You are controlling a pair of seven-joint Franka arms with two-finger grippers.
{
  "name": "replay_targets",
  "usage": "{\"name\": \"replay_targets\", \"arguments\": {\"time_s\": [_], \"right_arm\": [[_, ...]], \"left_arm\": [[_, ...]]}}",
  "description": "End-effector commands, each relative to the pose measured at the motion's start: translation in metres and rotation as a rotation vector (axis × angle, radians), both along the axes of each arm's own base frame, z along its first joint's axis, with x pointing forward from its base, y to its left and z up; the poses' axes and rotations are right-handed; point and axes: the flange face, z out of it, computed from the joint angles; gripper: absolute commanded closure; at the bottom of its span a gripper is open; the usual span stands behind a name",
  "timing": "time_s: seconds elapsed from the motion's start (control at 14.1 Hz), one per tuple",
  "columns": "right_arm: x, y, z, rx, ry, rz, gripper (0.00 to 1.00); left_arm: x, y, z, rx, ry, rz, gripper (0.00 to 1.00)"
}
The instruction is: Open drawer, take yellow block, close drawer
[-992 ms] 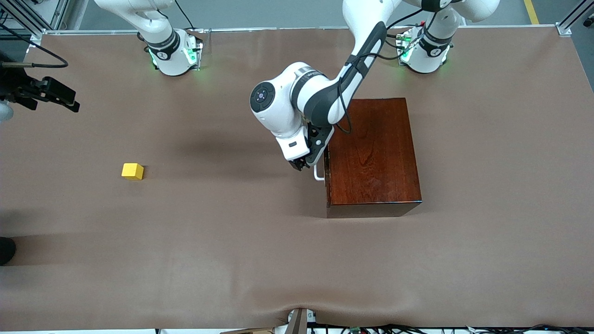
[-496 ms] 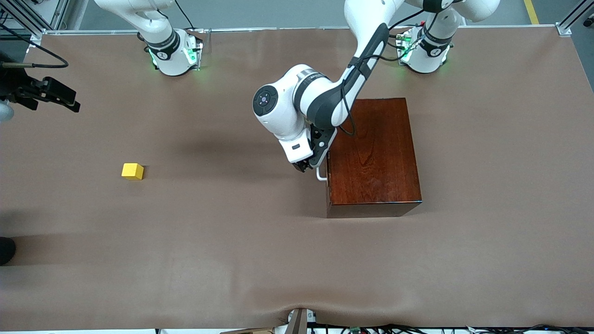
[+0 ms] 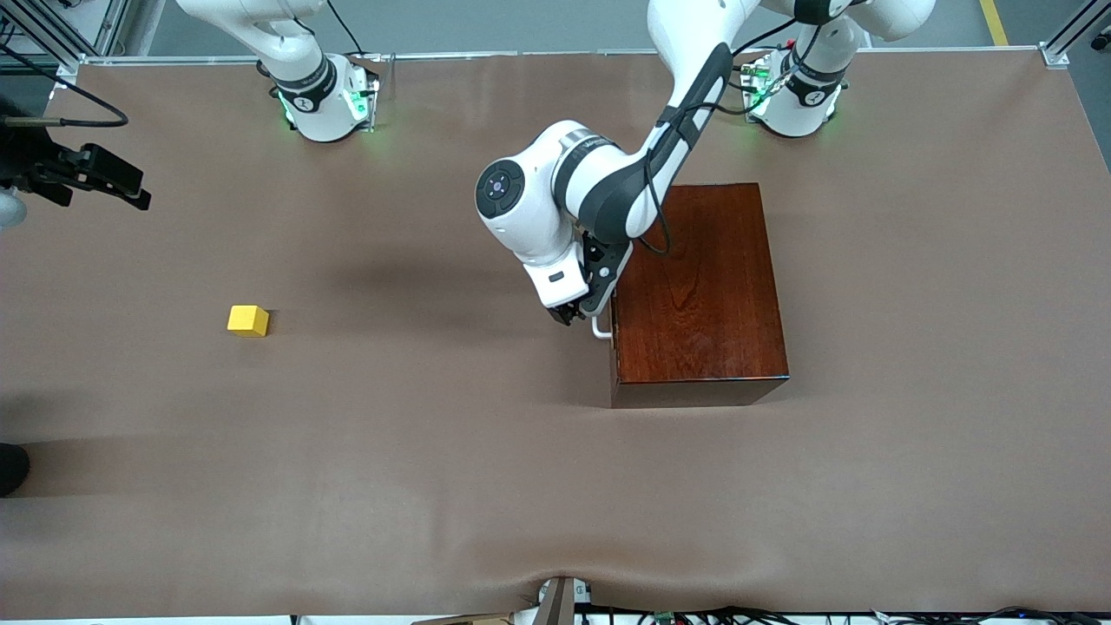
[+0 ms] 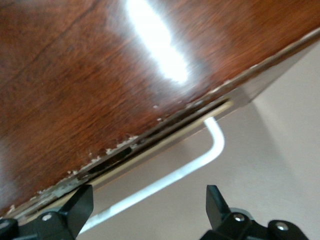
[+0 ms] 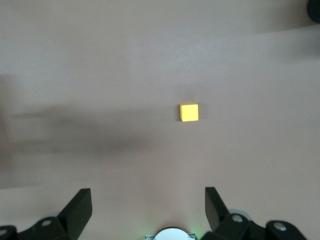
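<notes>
Left wrist view: left gripper at handle, jaws spread to straddle it; right gripper waiting, jaws spread, over block.

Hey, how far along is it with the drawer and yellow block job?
Nothing finished. The drawer is barely cracked open in the wooden box. In hand: the left gripper sits open at the white handle, not gripping it. The right gripper waits, open, above the table. Left: opening the drawer, taking the yellow block from the table, closing.
</notes>
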Motion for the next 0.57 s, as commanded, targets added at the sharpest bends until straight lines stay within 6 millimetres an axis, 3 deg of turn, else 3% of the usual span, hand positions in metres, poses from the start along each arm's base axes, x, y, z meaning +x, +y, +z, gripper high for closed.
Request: {"name": "replay_targets", "arguments": {"time_s": [0.0,0.35,0.5], "right_arm": [[-0.004,-0.002,0.002,0.015,-0.004,0.0,0.0],[-0.005,-0.002,0.002,0.015,-0.002,0.0,0.0],[-0.005,-0.005,0.002,0.015,-0.002,-0.007,0.0]], "left_arm": [[0.004,0.01,0.079,-0.096,-0.05,-0.047,0.0],[0.052,0.098,0.189,-0.236,-0.072,-0.133,0.0],[0.063,0.146,0.209,-0.227,-0.034,-0.191,0.0]]}}
